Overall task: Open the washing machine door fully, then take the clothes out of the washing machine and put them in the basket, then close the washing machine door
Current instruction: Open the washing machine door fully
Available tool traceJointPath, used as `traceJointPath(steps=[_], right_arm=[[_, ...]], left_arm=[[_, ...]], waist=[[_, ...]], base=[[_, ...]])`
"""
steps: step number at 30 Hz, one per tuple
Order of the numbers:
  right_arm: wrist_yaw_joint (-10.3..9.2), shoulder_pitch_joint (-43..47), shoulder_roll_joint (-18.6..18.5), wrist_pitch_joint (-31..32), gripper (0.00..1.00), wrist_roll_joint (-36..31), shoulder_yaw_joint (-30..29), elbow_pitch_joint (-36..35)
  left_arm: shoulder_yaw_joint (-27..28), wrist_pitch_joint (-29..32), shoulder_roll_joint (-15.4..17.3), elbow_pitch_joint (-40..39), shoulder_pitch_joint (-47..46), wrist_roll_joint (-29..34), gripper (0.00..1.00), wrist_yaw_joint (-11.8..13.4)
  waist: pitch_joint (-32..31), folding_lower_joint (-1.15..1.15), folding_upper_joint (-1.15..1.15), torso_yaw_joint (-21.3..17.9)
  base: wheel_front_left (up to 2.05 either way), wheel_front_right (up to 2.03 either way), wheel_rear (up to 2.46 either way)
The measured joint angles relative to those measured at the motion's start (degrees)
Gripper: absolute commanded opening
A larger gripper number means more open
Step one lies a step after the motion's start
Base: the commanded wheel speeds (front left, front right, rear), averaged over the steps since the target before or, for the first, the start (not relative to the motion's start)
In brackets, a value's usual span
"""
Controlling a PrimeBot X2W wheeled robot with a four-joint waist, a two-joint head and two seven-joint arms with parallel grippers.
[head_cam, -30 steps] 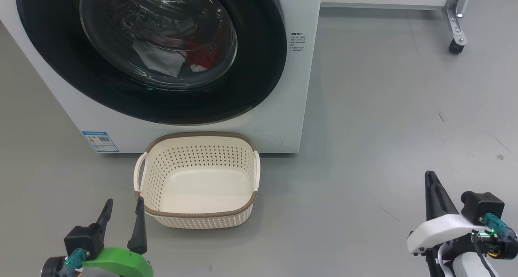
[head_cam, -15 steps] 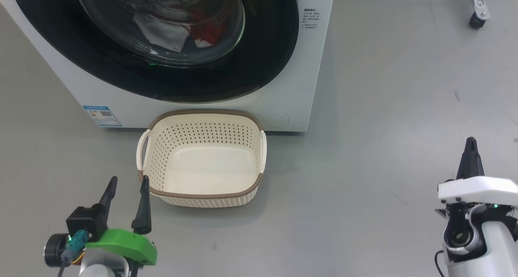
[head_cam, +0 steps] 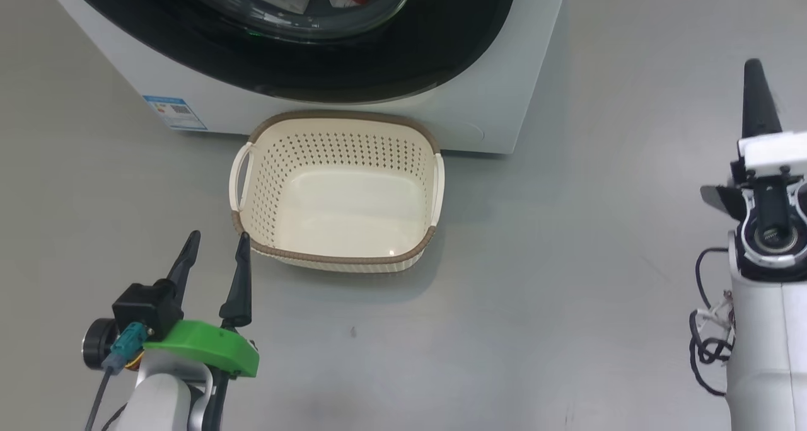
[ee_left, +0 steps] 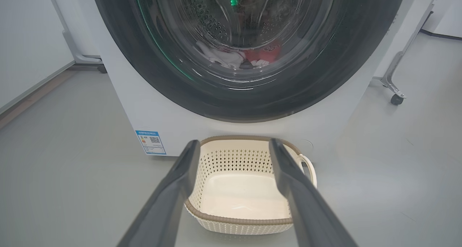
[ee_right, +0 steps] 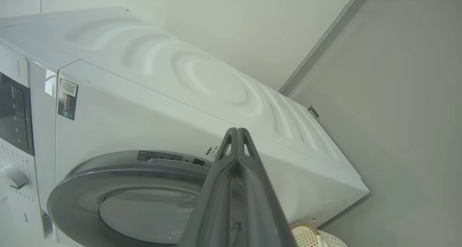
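The washing machine (head_cam: 529,72), a big white front-loading box, stands on a smooth grey floor (head_cam: 567,261). Its large round washing machine door (head_cam: 378,72), with a glossy black rim around bulging clear glass, stands slightly ajar from the front. To the machine's right the floor runs wide and bare, and there is more open floor on its left. The cream perforated plastic basket (head_cam: 340,258), with a brown woven-look rim and two side handles, sits on the floor just before the machine's lower edge, under the door, and holds nothing. The left tool (head_cam: 217,239) hangs low near the basket's front left corner with its two dark fingers spread apart around nothing. The right tool (head_cam: 753,72) is well off to the right over bare floor, its fingers pressed together into one point and holding nothing. The clothes (ee_left: 238,59), white cloth beside red fabric, lie behind the glass at the bottom of the drum. A small blue label sticker (head_cam: 175,111) marks the machine's lower left front. The left wrist view adds the perforated drum wall and a metal frame leg on a caster (ee_left: 396,99) to the machine's right. The right wrist view adds the machine's ribbed side, a dark control panel (ee_right: 14,113) and the door's edge standing off the front.
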Motion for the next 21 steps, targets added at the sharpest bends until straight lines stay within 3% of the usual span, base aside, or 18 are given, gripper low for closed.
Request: traceJointPath(steps=[13, 21], right_arm=[[-3.67, -13.6, -3.3, 8.2, 0.0, 0.7, 0.3, -2.1], [-4.59, -19.9, -3.7, 12.2, 0.0, 3.4, 0.3, -1.0]], left_arm=[[-2.3, 0.0, -0.2, -0.8, -4.1, -1.9, 1.0, 0.0], [-3.5, 0.0, -0.4, -0.9, -6.4, -3.4, 1.0, 0.0]], waist=[[7.3, 0.0, 0.0, 4.1], [10.8, 0.0, 0.0, 6.8]], base=[[0.0, 0.0, 0.0], [0.0, 0.0, 0.0]])
